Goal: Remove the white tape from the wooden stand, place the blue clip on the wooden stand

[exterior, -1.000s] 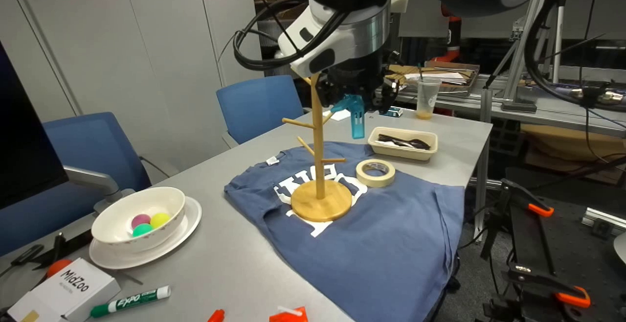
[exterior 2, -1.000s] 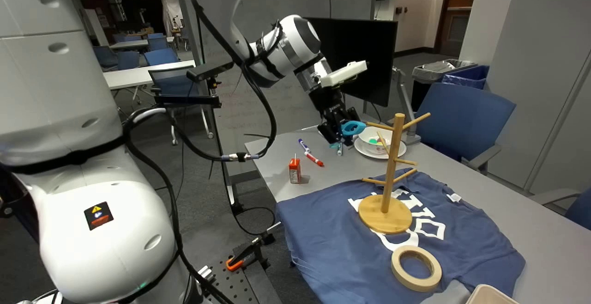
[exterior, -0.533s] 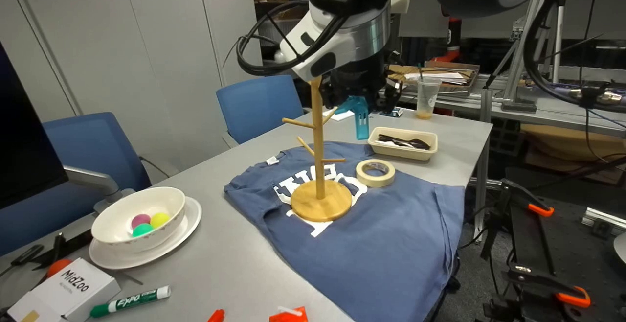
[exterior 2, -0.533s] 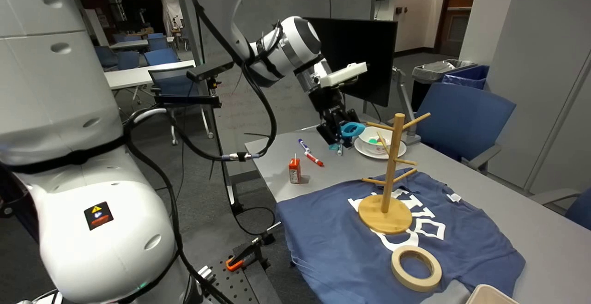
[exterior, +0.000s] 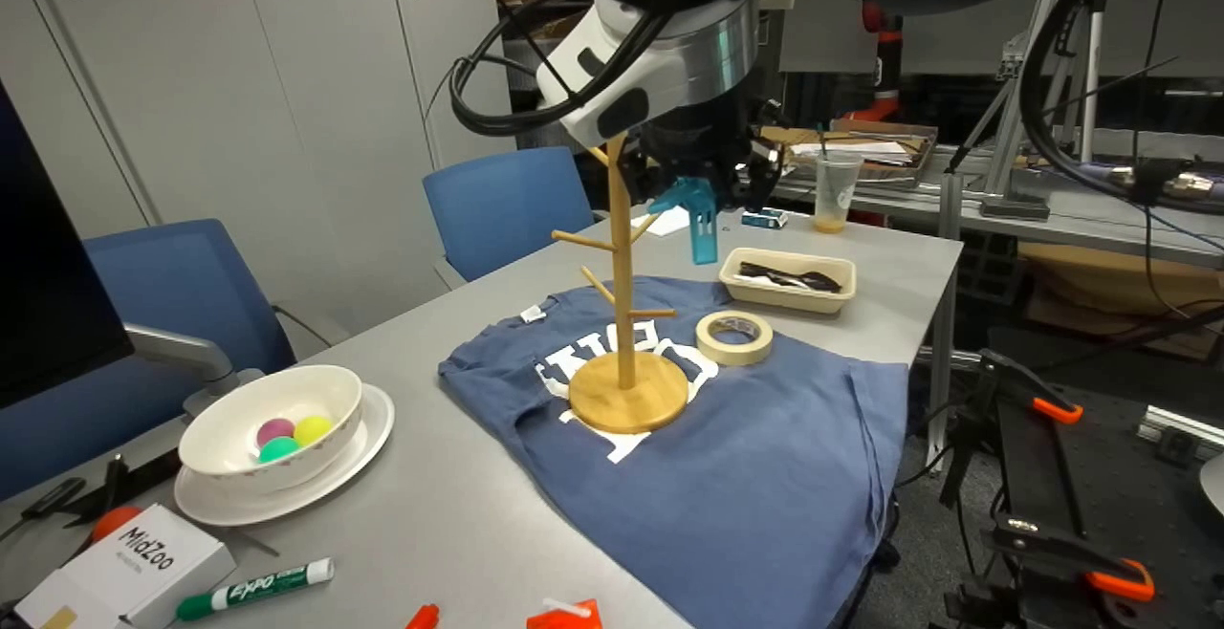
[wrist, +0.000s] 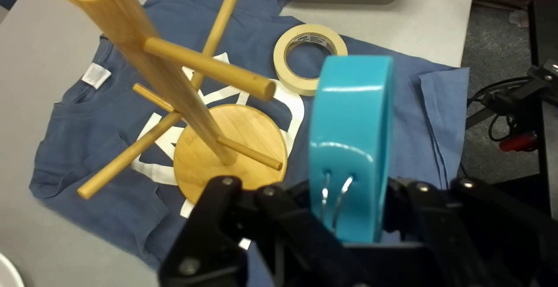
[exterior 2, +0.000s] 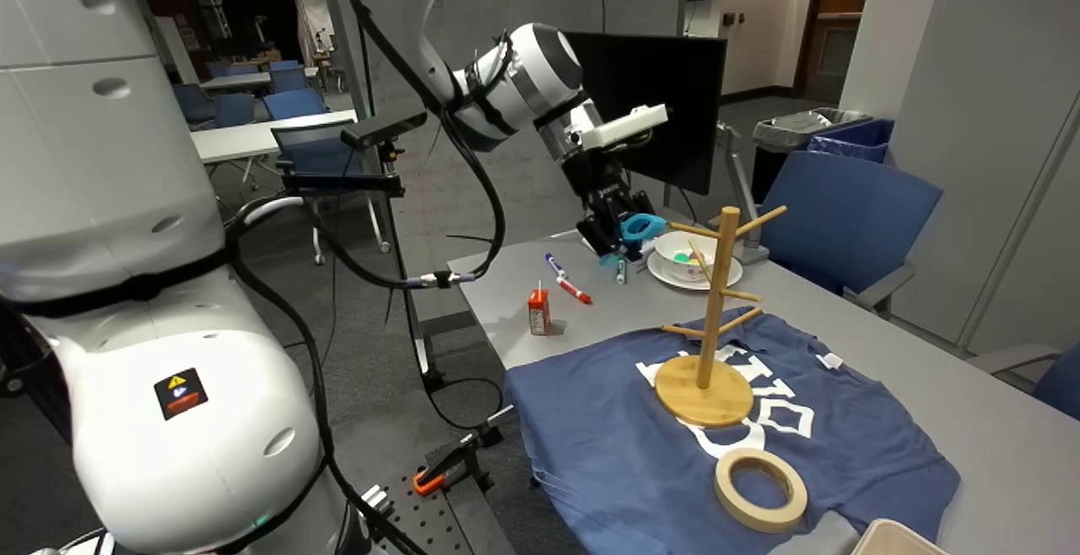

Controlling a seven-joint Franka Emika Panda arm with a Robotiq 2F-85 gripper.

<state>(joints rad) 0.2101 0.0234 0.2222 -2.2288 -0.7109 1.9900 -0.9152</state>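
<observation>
The wooden stand stands upright on its round base on a blue shirt; it also shows in an exterior view and the wrist view. Its pegs carry nothing. The white tape lies flat on the shirt beside the base, also seen in the wrist view. My gripper is shut on the blue clip, which sticks out from between the fingers. In an exterior view the clip hangs in the air near the stand's upper pegs, apart from them as seen in the wrist view.
The blue shirt lies under the stand and tape. A tray with cutlery stands behind the tape. A bowl of coloured balls sits on a plate. A green marker, a white box and a red carton are on the table.
My gripper, with the clip in it, dipped slightly and has then risen a little near the top of the stand. The stand and tape have not moved.
</observation>
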